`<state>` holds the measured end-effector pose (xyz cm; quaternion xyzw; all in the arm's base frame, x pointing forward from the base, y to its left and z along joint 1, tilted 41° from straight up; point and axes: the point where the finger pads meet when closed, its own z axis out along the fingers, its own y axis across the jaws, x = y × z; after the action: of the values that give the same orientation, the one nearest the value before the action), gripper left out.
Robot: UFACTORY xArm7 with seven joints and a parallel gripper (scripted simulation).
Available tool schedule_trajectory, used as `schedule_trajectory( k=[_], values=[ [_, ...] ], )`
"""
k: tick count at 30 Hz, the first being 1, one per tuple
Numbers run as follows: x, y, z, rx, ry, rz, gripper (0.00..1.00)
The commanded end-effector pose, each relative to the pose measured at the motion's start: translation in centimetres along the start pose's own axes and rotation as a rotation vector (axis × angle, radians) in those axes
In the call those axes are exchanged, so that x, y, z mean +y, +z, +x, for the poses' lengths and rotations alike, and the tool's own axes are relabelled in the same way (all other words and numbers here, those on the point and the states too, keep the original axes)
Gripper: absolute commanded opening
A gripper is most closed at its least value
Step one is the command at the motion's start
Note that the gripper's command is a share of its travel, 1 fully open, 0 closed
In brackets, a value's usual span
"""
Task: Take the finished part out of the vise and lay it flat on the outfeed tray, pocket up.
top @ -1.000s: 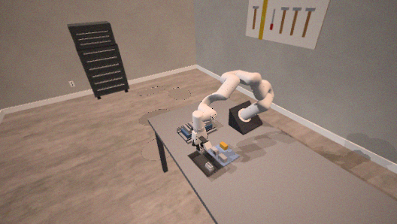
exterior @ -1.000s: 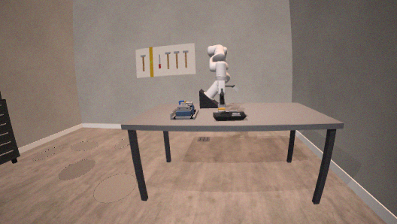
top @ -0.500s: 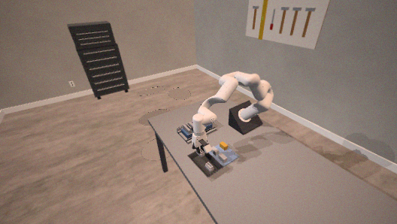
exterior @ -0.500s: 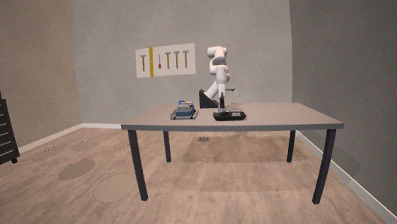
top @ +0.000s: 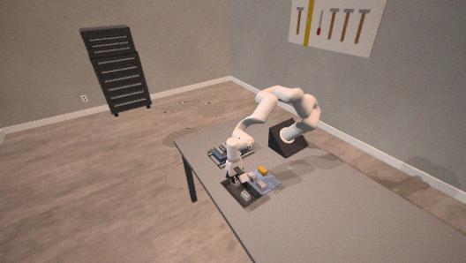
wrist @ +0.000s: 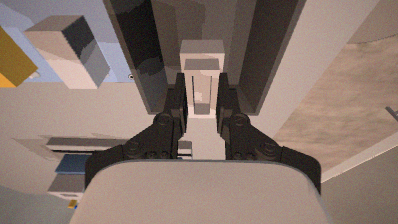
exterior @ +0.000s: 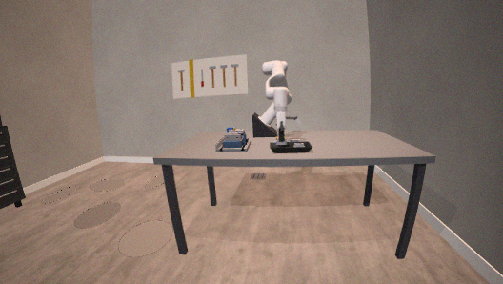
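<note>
One claw [wrist: 202, 102]: closed firmly on the finished part [wrist: 202, 75], the two dark fingers pressed against its sides.
Finished part: a pale block with a recess showing in its face, held clear of the vise and hanging over the dark outfeed tray [wrist: 134, 47].
Outfeed tray: seen in the wrist view as a dark-walled channel directly beneath the part; in the top view its black frame [top: 231, 191] was placed on the worktop [top: 335, 212] below the claw [top: 236, 176].
Neighbours: a grey block [wrist: 67, 50] and a yellow block [wrist: 12, 62] were set on a light blue pad just beside the tray.
Vise: the blue vise [top: 219, 153] was left behind the arm, near the tray but apart from it.
</note>
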<state>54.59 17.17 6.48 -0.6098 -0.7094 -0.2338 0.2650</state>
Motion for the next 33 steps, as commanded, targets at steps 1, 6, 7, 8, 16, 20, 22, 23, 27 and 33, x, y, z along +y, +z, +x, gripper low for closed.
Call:
schedule_trajectory(
  k=[1,6,7,8,16,20,22,23,27,33],
  values=[
    [0.2,0.6,0.0,-0.001,0.0,-0.004,0.0],
    [0.2,1.1,0.0,-0.001,0.0,-0.004,0.0],
    [0.2,1.2,0.0,-0.001,0.0,-0.004,0.0],
    [0.2,1.2,0.0,-0.001,0.0,-0.004,0.0],
    [0.2,1.6,0.0,-0.001,0.0,-0.004,0.0],
    [0.2,1.7,0.0,-0.001,0.0,-0.004,0.0],
    [0.2,1.8,0.0,-0.001,0.0,-0.004,0.0],
    [0.2,1.8,0.0,-0.001,0.0,-0.004,0.0],
    [0.2,1.8,0.0,-0.001,0.0,-0.004,0.0],
    [0.2,1.8,0.0,-0.001,0.0,-0.004,0.0]
  ],
)
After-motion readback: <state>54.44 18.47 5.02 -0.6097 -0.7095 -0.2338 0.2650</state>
